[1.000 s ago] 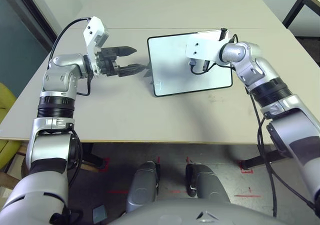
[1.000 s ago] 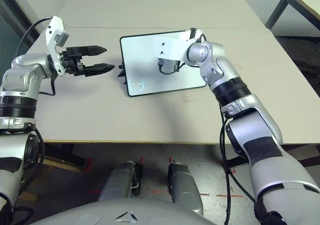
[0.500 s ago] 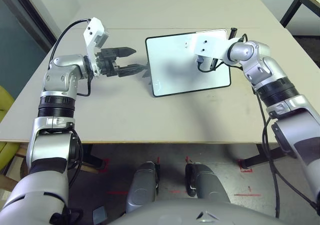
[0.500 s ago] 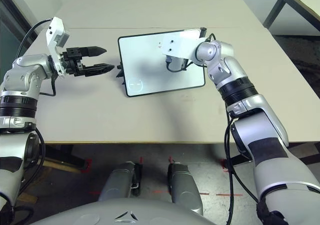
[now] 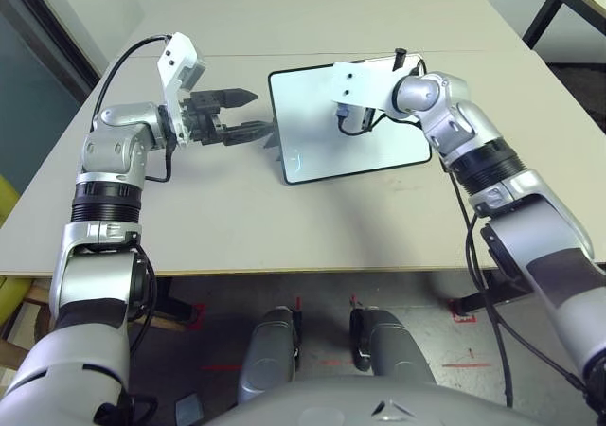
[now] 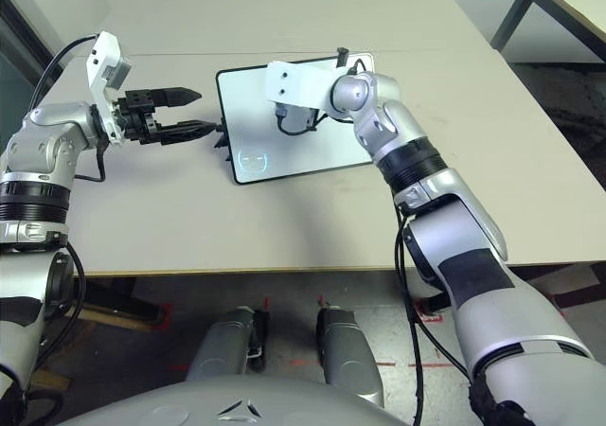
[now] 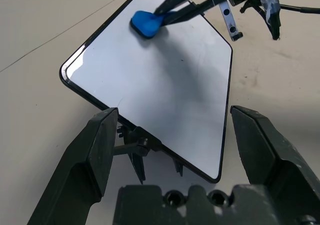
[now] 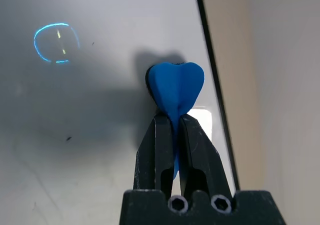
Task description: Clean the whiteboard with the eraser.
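- Head camera: the whiteboard (image 5: 346,123) stands tilted on its small stand (image 5: 274,142) in the middle of the beige table (image 5: 237,208). My right arm (image 5: 454,133) reaches across the board's upper part from the right. My left gripper (image 5: 248,114) hangs over the table just left of the board's left edge, its two black fingers spread apart with nothing between them, their tips near the stand.
- Left wrist camera: my own two fingers (image 7: 92,150) stand wide apart, released, on either side of the board's near corner and the stand's legs (image 7: 137,152). Further up the white surface my right gripper (image 7: 161,16) pinches the blue eraser (image 7: 146,23), which presses on the board close to its far edge. A dark shadow lies on the white just beside it.
- Right wrist camera: my right fingers (image 8: 161,155) are clenched on the eraser (image 8: 175,85), gripping its narrow waist so the wider end juts past the tips. The eraser is on the board near the black frame (image 8: 210,75). A faint blue ring of reflected light shows on the white surface well apart from the eraser, and a few small dark specks dot the board.
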`<state>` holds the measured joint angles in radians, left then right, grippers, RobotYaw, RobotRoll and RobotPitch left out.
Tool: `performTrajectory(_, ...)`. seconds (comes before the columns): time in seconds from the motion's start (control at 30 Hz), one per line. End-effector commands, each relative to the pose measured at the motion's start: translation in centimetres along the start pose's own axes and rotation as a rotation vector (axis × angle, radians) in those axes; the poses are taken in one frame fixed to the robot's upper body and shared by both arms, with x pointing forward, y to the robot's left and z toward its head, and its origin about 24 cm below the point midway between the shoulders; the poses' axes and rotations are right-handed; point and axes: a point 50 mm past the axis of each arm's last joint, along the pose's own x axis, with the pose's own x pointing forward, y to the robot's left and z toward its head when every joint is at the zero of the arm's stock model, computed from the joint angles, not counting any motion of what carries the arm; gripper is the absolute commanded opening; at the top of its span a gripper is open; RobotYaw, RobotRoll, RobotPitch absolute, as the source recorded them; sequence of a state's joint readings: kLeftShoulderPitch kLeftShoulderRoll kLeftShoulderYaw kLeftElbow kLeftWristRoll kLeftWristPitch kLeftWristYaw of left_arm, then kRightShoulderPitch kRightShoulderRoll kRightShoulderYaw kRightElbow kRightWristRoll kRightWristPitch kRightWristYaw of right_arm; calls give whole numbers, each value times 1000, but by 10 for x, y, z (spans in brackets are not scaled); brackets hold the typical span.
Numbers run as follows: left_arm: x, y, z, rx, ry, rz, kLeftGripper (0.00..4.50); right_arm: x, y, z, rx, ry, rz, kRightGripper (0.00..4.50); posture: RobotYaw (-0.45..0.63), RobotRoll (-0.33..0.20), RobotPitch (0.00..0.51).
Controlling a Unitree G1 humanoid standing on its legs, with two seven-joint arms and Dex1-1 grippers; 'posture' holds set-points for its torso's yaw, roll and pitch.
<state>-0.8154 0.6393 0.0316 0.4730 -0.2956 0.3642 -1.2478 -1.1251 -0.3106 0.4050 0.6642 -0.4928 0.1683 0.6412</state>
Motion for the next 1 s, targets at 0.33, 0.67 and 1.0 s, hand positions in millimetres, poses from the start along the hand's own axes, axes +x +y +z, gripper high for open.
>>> performTrajectory(0.33,-2,-2,2,5,-11,1,4500,-3,8,-23,-17,59,32,1,183,0,94)
performTrajectory(0.67,-1,-1,2,4,-7,-4,4500,-18,23,-53,-45,130,92,1,169,0,101)
performTrajectory(1.0,-7,2,-2,-9,3,28,4500,-38,23,-92,29,234,91,1,172,0,101)
